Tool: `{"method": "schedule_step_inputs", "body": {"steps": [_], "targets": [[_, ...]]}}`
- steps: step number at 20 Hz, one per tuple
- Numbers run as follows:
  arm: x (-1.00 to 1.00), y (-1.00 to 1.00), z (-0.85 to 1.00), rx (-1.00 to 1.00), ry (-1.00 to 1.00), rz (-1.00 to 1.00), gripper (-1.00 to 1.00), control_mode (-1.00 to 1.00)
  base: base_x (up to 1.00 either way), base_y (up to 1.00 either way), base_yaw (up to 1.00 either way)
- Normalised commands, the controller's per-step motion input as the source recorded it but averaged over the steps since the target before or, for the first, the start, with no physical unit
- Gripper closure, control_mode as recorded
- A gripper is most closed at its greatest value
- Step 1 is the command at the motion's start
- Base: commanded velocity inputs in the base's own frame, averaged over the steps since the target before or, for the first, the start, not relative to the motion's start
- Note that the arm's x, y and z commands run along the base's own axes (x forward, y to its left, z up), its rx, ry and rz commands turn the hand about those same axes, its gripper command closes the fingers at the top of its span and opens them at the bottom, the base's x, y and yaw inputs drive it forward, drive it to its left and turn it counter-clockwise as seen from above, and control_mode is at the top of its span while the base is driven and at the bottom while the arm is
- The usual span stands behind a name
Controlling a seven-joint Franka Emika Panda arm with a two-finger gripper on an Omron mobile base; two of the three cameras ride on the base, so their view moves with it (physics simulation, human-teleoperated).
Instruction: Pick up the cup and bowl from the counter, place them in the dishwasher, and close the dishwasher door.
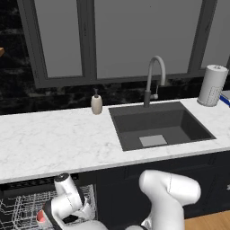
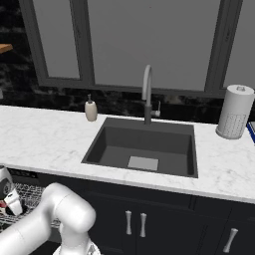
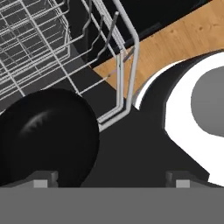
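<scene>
The dishwasher (image 1: 18,185) stands open under the counter (image 1: 54,139), with its white wire rack (image 1: 22,209) pulled out. My hand reaches down into it at the lower left of the left base view. In the hand view my gripper (image 3: 111,181) is open, its fingertips (image 3: 41,181) far apart. The black bowl (image 3: 43,135) lies just beyond the left tip, against the rack's wire edge (image 3: 127,78), and nothing is gripped. A red-pink spot beside the hand looks like the cup (image 1: 41,217) in the rack. The dark flat surface under the gripper may be the lowered dishwasher door (image 3: 131,148).
A dark sink (image 1: 157,128) with a grey faucet (image 1: 152,76) is set into the counter. A beige soap dispenser (image 1: 96,104) stands to its left and a paper towel roll (image 1: 212,85) to its right. Wooden floor (image 3: 183,39) lies beyond the rack.
</scene>
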Motion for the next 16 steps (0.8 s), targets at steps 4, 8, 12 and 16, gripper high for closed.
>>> {"method": "schedule_step_inputs", "body": {"steps": [4,8,12,16], "targets": [[-0.26,-0.09,0.54,0.03,-0.05,0.0,-1.0,-1.0,0.0,0.0,0.0],[-0.48,-0.11,0.5,0.04,-0.05,0.01,-1.0,-1.0,0.0,0.0,0.0],[-0.55,-0.01,0.39,0.06,-0.18,0.03,-1.0,-1.0,0.0,0.0,0.0],[-0.56,0.0,0.38,0.09,-0.17,0.01,-1.0,-1.0,0.0,0.0,0.0]]}}
